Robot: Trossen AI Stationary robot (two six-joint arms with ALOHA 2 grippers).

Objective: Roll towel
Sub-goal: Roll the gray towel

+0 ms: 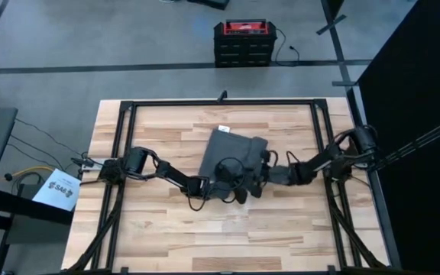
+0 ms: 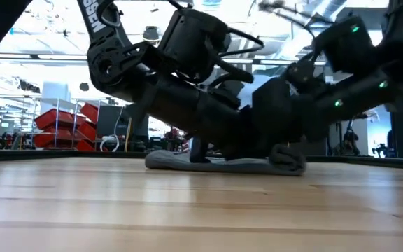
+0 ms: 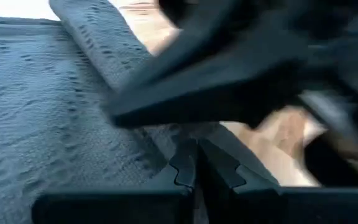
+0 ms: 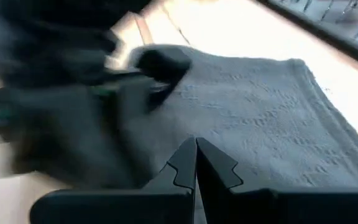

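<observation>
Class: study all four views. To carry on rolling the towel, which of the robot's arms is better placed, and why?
Neither clearly. The left gripper and right gripper both sit at the towel on its near edge, fingers shut. Left, marginally: its wrist view shows a rolled fold beside it.

Closed left tool (image 3: 195, 167) on towel (image 3: 48, 106)

overhead, table-level and wrist views share towel (image 1: 231, 156).

A light wooden table (image 1: 151, 229) carries the dark grey towel (image 1: 224, 149).
</observation>
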